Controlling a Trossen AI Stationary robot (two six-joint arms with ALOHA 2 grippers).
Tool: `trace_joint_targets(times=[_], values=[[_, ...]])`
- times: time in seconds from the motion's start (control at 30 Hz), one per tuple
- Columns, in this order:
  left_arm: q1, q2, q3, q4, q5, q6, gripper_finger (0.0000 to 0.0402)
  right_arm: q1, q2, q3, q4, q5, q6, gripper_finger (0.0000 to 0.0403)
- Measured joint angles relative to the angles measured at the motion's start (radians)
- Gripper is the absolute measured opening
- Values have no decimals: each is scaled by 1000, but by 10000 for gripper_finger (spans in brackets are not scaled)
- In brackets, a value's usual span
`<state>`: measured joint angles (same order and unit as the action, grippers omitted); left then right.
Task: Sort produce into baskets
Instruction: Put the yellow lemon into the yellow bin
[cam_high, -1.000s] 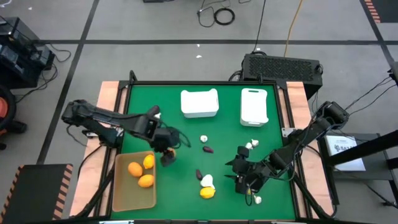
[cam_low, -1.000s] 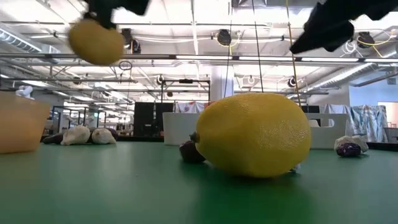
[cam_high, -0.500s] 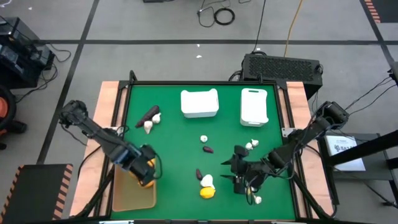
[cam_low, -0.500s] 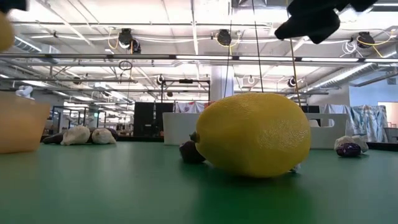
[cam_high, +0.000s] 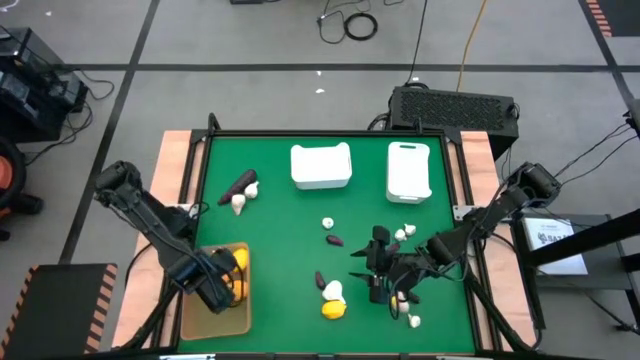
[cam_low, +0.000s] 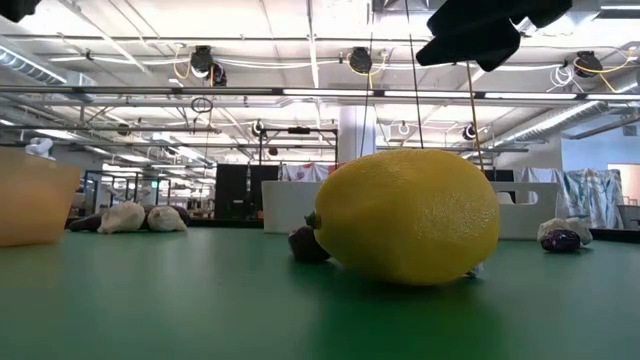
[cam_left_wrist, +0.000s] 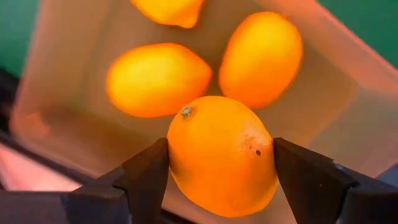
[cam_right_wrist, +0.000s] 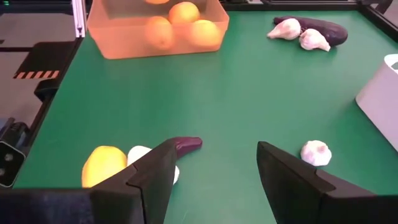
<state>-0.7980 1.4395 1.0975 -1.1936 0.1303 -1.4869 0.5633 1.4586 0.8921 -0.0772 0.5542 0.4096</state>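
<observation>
Left gripper (cam_left_wrist: 221, 180), jaws clamped on an orange (cam_left_wrist: 221, 155), hangs over the tan tray (cam_left_wrist: 323, 81) to drop it; right gripper (cam_right_wrist: 214, 165), jaws apart, waits mid-counter.

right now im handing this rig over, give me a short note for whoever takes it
Left gripper: shut on an orange fruit over the tan tray, not released.
Right gripper: open, empty, above the mat near the lemon.
Done: three fruits lie in the tray.
Left: lemon, garlic bulbs, eggplant pieces. The white bins show nothing inside.
</observation>
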Motion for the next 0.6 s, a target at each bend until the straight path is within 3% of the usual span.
trace_joint_targets(times=[0.23,0.6], values=[[-36,0,-48,124,7,0,273,-7,0,0,0,0,-5,215],[-41,0,-72,81,65,0,277,-8,0,0,-2,0,-11,215]])
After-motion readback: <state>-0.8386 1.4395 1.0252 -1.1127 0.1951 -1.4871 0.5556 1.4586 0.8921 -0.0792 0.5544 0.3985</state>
